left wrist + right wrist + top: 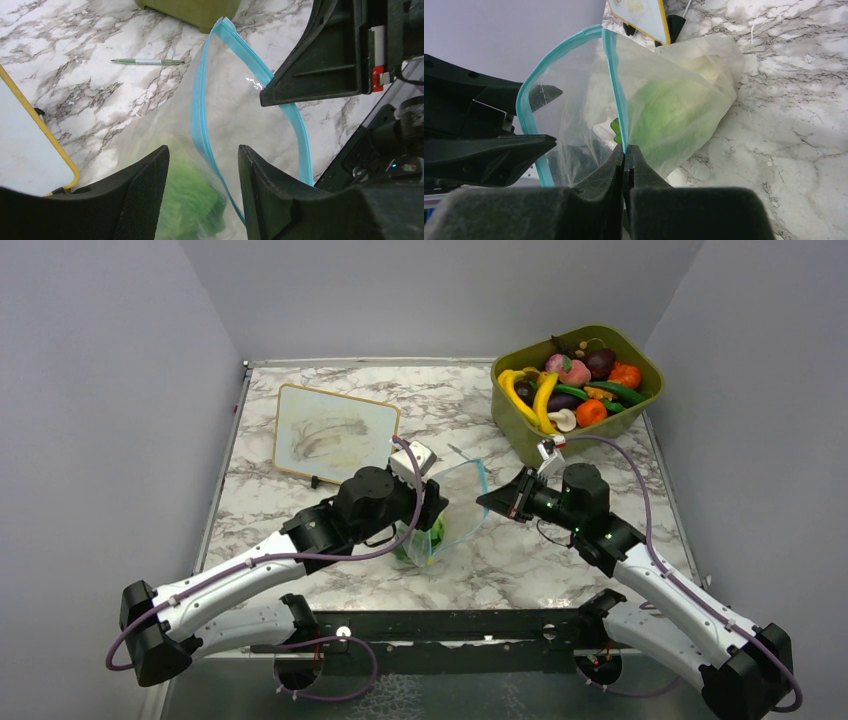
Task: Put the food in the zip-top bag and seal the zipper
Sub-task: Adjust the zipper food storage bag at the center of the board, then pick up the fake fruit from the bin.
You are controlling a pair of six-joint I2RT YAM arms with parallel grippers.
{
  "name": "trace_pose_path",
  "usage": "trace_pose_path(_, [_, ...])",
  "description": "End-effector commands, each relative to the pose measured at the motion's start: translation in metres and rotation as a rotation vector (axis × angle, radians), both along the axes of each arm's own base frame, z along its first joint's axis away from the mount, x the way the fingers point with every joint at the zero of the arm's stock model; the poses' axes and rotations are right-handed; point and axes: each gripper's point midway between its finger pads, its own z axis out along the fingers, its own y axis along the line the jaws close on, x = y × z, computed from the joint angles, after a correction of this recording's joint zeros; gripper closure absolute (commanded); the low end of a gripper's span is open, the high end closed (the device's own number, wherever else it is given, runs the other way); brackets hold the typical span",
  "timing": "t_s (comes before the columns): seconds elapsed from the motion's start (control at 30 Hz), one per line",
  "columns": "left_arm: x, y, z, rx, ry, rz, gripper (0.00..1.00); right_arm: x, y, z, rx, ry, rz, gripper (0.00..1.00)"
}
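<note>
right tool [625,150] sits closest, its fingers pressed together on the zipper [616,75], pinching the teal strip at one side of the mouth. the zip-top bag [689,115] stands with its mouth open near the middle of the desk [500,565], the green lettuce [664,110] inside it. left tool [202,152] has its fingers apart, straddling the bag above the lettuce. more food [580,380] lies heaped in the olive-green tub [510,420] at the far right. a pen [147,61] lies just beyond the bag, and a white board [335,432] stands at the far left.

Lettuce [669,115] in bag [462,498] w/ zipper [199,100] open
</note>
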Motion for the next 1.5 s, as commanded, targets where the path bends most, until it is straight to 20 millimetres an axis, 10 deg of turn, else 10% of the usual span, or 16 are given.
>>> trace_pose_path(0.0, [0.007, -0.003, 0.017, -0.011, -0.080, -0.007, 0.52, 0.001, 0.001, 0.012, 0.036, -0.034, -0.005, 0.99])
trace_pose_path(0.27, [0.011, 0.007, 0.028, -0.002, -0.156, 0.013, 1.00, 0.007, -0.009, -0.001, -0.057, -0.039, -0.048, 0.99])
trace_pose_path(0.7, [0.007, 0.012, 0.061, 0.069, -0.415, -0.099, 1.00, -0.011, -0.031, -0.048, -0.164, 0.037, -0.083, 0.99])
trace_pose_path(0.9, [0.011, 0.008, 0.038, 0.082, -0.406, -0.098, 1.00, 0.004, -0.037, -0.022, -0.186, -0.120, -0.116, 0.92])
trace_pose_path(1.13, [-0.002, -0.007, 0.020, 0.066, -0.369, -0.201, 1.00, 0.029, -0.043, 0.021, -0.281, -0.217, -0.166, 0.41])
trace_pose_path(1.47, [-0.006, -0.009, 0.014, 0.115, -0.398, -0.261, 1.00, 0.087, -0.073, 0.062, -0.599, -0.387, -0.305, 0.32])
